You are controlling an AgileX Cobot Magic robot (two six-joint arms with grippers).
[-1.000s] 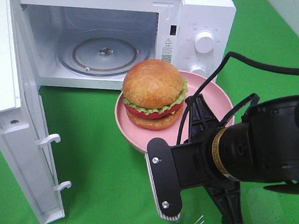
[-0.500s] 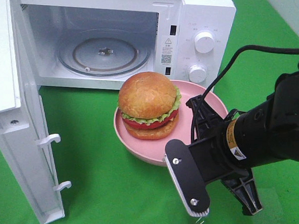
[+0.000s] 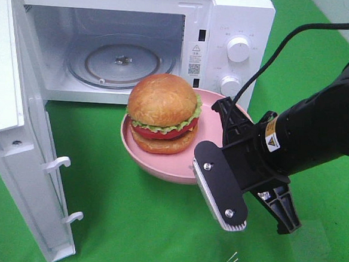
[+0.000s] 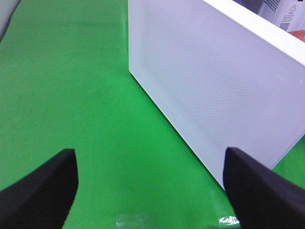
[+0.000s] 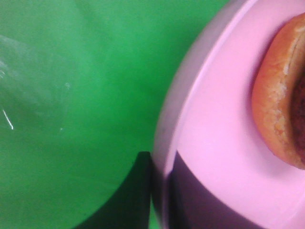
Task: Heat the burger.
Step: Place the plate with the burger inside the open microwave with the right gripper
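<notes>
Right gripper (image 5: 159,195) had its fingers pinched on the rim of the pink plate (image 3: 160,166), one finger above the rim and one below. Within the last second the arm had swung in and carried the plate leftward across the green worktop (image 3: 126,223), closer to the microwave (image 3: 230,21) at the worktop's back edge. The burger (image 3: 162,112) sat upright on the plate's left half, just before the open cavity and a little right of the glass turntable (image 3: 122,61). The door (image 3: 19,126) stood wide open to the left. Left gripper (image 4: 152,200) hung with fingers spread, empty, outside that door. The shift suggested loading was under way. The plate had yet to pass the sill, and it looked likely to need more leftward travel first.
</notes>
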